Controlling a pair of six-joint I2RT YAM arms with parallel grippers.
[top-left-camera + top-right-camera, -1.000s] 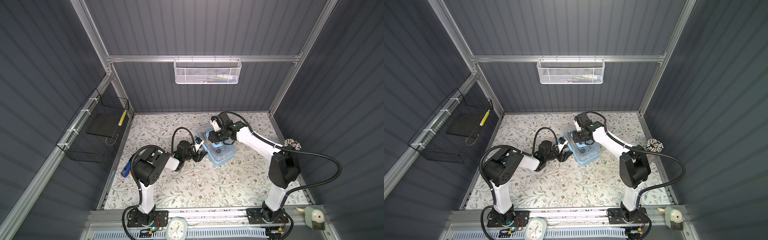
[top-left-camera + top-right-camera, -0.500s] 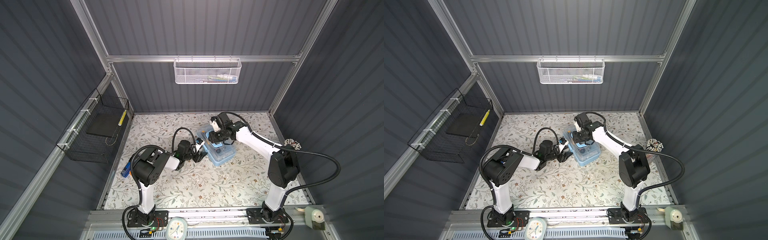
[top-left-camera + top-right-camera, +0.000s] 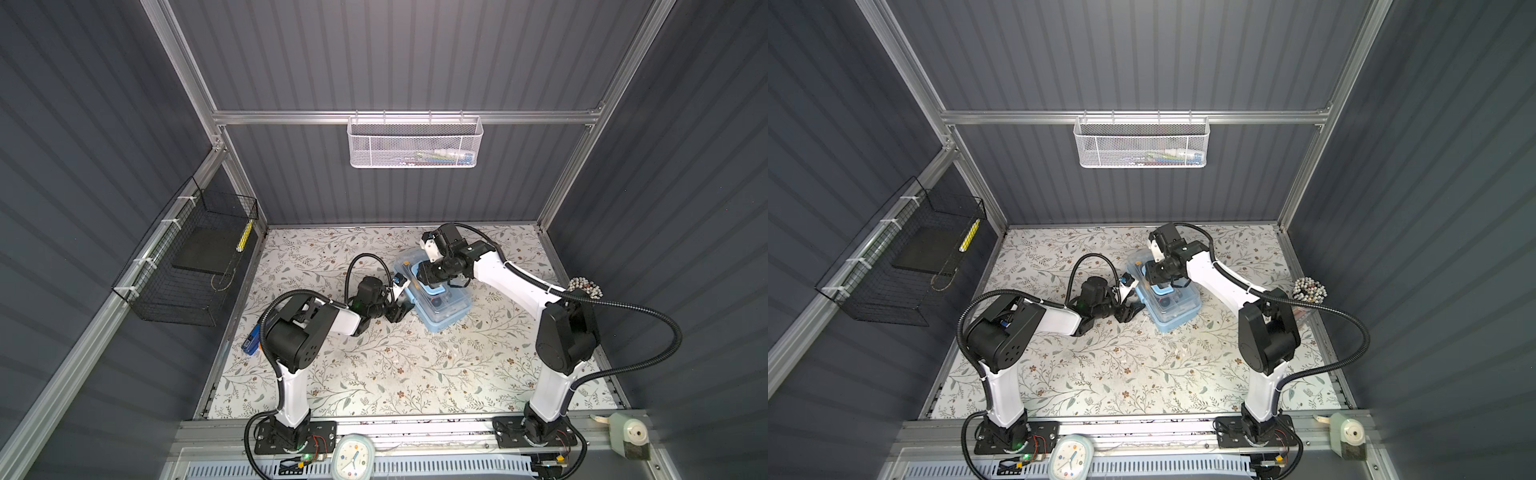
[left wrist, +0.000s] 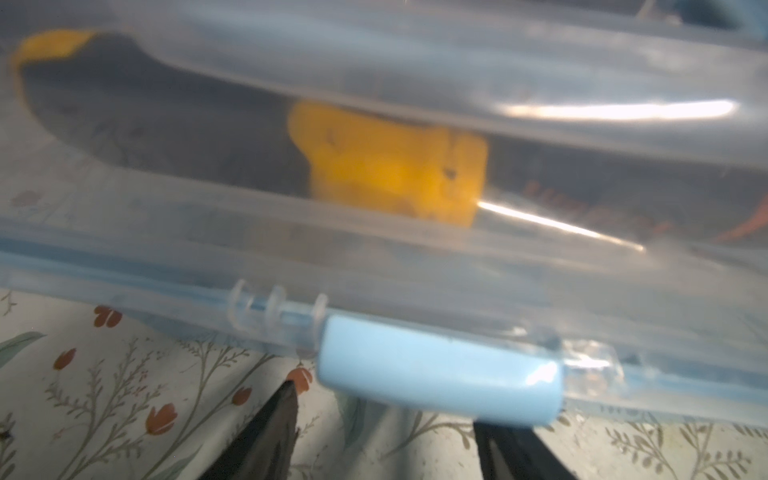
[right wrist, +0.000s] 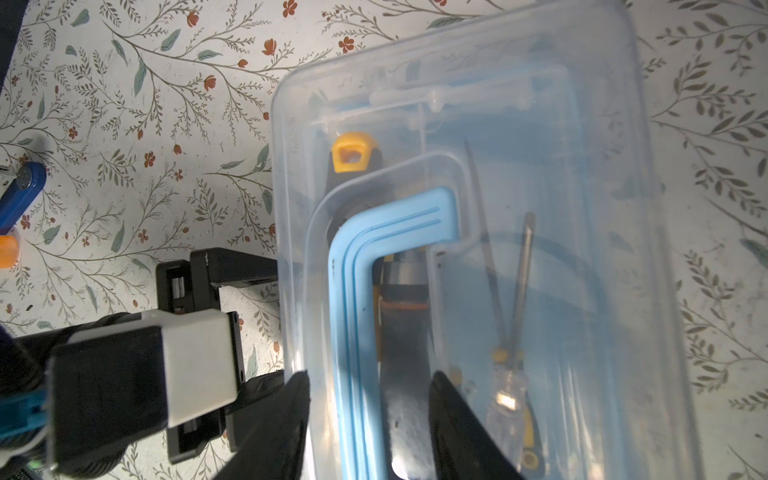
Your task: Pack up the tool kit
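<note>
Floral-patterned tabletop (image 3: pixel 374 374) in a grey-walled enclosure, with the tool kit (image 3: pixel 446 307) lying near its rear middle. The left gripper (image 4: pixel 392 424) is at the kit's side, fingers released below the light-blue latch (image 4: pixel 436 374). The right gripper (image 5: pixel 370 415) is above the kit's clear lid, fingers parted astride the blue handle (image 5: pixel 353 270), not clamping it.

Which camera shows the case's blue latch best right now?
Left wrist: the latch fills the foreground on the case edge, just ahead of the open left pincer. Right wrist shows lid and handle, but the left pincer blocks that side. In both top views the latch is too small, hidden behind the left pincer.
</note>
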